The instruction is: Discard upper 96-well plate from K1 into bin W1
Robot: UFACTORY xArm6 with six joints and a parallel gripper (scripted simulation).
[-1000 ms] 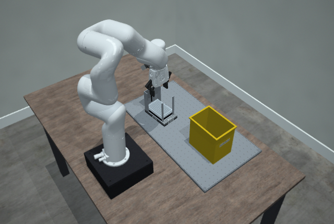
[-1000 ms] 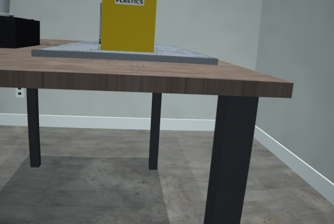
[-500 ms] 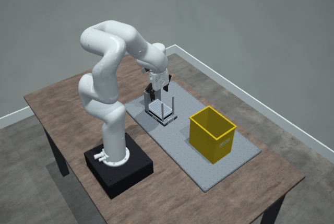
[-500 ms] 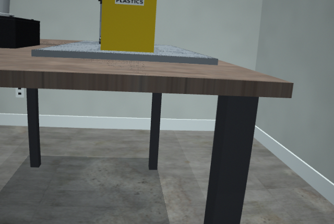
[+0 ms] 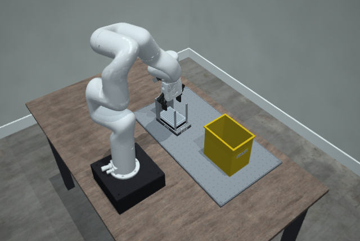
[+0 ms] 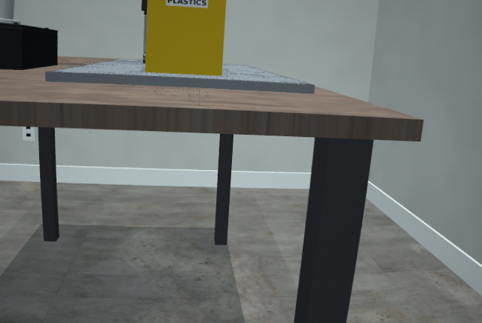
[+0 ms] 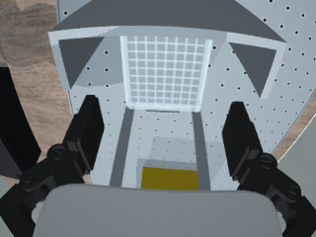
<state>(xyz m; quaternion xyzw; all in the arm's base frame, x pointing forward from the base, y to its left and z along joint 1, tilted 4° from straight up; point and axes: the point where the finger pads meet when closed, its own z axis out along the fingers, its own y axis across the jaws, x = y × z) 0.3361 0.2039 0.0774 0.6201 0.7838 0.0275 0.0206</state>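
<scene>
Upper 96-well plate (image 7: 169,71) sits right under your gripper (image 5: 171,100), on top of the stack in rack K1 (image 5: 186,109). You see the gripper's black fingers spread wide apart, holding nothing. The plate is a white flat rectangle with a grid of tiny square holes. Thin grey posts of the rack stand up around it. The rack rests on a grey metal board (image 5: 203,171) dotted with little holes. Nearby on that board stands a smooth yellow box, bin W1 (image 5: 228,145), upright, mouth open. Its white label (image 6: 187,1) reads "PLASTICS". The table (image 5: 185,215) is brown wood.
</scene>
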